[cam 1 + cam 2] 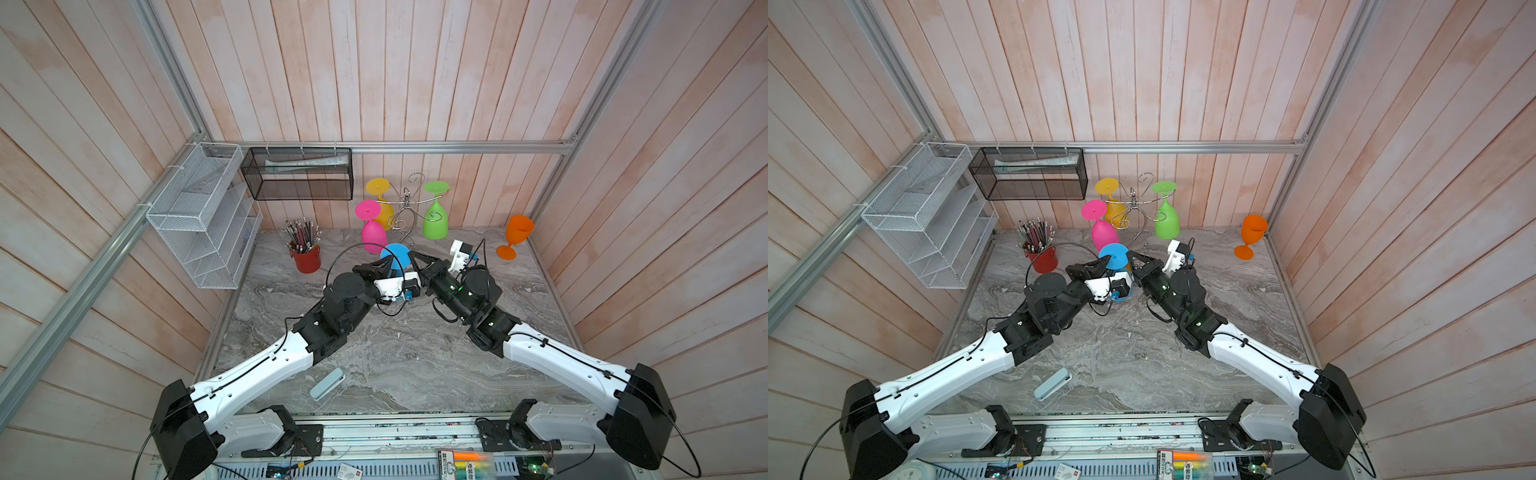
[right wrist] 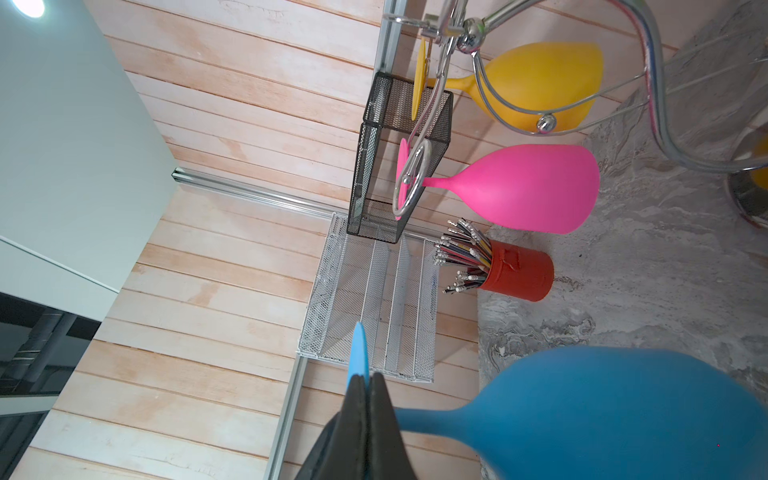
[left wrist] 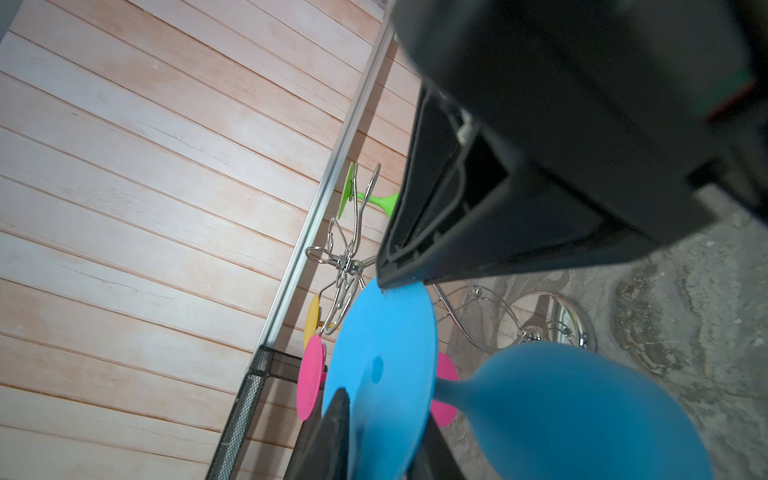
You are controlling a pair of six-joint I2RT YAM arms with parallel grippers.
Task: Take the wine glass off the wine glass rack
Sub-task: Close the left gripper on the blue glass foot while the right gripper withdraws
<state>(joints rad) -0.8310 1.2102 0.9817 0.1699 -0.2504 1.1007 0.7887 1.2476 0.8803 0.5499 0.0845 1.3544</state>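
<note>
- While the right gripper (image 2: 368, 380) is clamping its foot, the blue wine glass (image 1: 395, 253) is hanging just before the wine glass rack (image 2: 467, 37).
- Left gripper (image 3: 384, 415) is straddling that foot; grip unclear.

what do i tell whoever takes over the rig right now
Right gripper: shut on the foot rim of the blue wine glass, which hangs bowl down.
Left gripper: fingers either side of the same foot; cannot tell if clamped.
Things: the blue wine glass looks clear of the wine glass rack. The pink glass, yellow glass and green glass hang on it. The orange glass stands on the table.
Done: blue one off, it seems.
Left: set it down.
</note>
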